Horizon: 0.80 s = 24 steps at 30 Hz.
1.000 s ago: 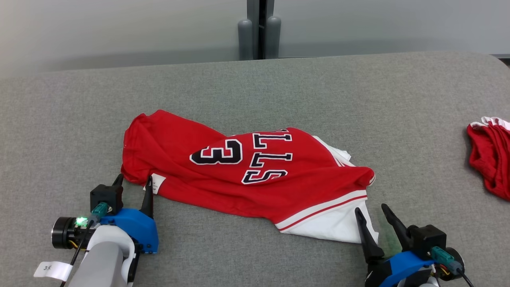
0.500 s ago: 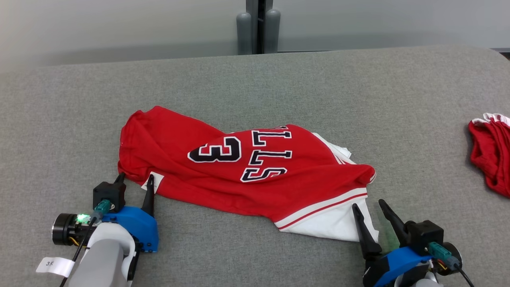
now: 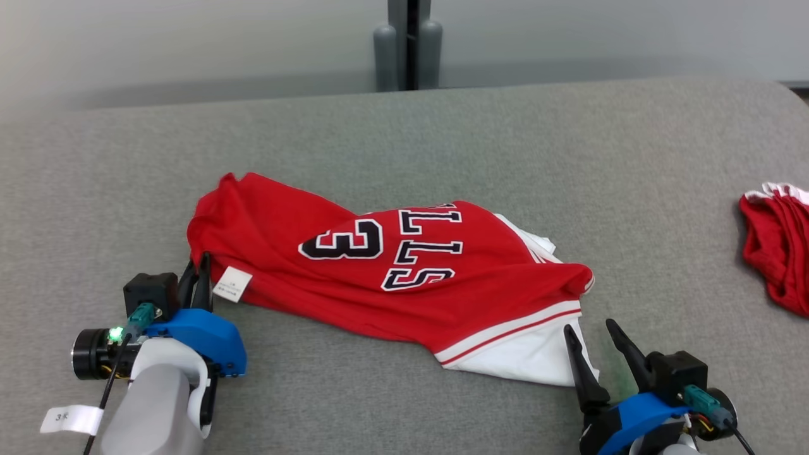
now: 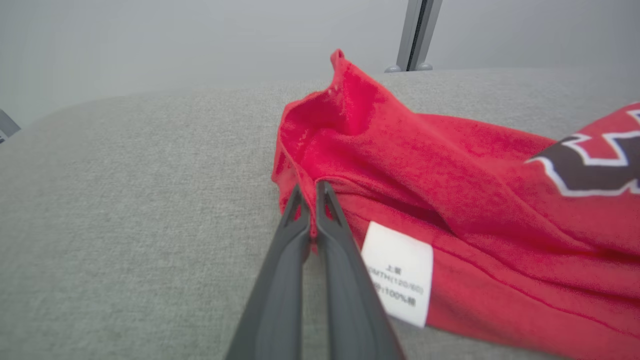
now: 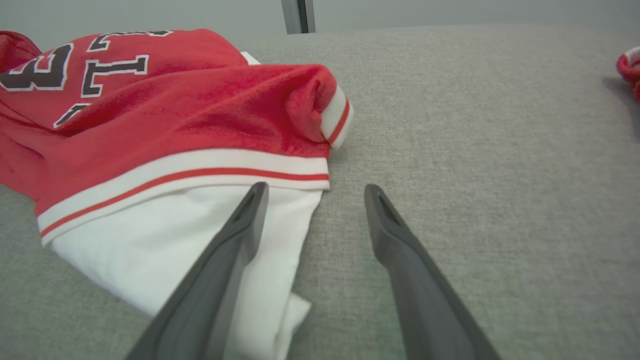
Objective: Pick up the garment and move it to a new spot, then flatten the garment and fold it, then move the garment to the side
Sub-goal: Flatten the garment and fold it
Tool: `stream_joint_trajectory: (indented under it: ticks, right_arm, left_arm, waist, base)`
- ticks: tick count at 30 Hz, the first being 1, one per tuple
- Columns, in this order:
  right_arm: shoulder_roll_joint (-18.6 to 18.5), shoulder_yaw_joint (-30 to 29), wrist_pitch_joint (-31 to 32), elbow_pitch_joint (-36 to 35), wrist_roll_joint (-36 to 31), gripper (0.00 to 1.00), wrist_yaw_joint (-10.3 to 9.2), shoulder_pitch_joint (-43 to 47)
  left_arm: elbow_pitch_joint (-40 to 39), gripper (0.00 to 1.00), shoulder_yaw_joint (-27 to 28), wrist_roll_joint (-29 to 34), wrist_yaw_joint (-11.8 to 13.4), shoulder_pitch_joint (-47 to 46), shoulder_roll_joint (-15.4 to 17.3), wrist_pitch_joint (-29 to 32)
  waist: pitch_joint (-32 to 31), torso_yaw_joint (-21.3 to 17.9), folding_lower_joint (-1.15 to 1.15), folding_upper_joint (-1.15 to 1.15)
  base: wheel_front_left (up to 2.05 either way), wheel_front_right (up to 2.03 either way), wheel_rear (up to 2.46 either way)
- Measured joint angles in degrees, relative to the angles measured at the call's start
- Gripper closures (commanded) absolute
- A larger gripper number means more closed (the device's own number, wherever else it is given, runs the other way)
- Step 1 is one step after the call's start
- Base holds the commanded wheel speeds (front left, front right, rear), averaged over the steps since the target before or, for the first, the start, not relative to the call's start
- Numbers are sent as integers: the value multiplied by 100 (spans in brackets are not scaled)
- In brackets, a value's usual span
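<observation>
Shirt (image 3: 379,297) is red with white edges, and it lies crumpled in the middle of the gray surface (image 3: 442,139). A big black number 3 (image 3: 344,243) with a white outline is on it, next to some black letters. A white part of the shirt sticks out from under a white and red striped band on the side near the robot.

The left claw (image 3: 198,266) is at the left end of the shirt. Its two dark fingers are pressed together, and they pinch the red edge of the shirt between them. In the left wrist view, the red cloth stands up in a little peak just past the fingertips. A small white tag (image 3: 232,284) with tiny writing hangs from the shirt just beside this claw.

The right claw (image 3: 588,327) is at the right end of the shirt, near the white part. Its two fingers are spread wide and hold nothing. One finger is over the white cloth, and the other is over the bare gray surface. I cannot tell if the finger touches the cloth.

Another red cloth (image 3: 774,253) with a bit of white lies well apart, at the far right edge of the surface.
</observation>
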Motion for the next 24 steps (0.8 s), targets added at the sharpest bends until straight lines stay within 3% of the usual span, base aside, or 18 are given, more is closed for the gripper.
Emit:
stream_joint_trajectory:
  ticks: [12,24]
  right_arm:
    - [2,-105,0,266,143,0,0,512]
    - [2,-107,0,254,141,0,0,617]
  left_arm:
    - [-862,100,361,-187,-49,1199,-454,-1]
    - [-788,100,467,-430,-111,1981,-611,0]
  waist:
    - [-1034,618,-2,0]
    - [-1159,543,-1,0]
  base:
    - [0,0,0]
    - [0,0,0]
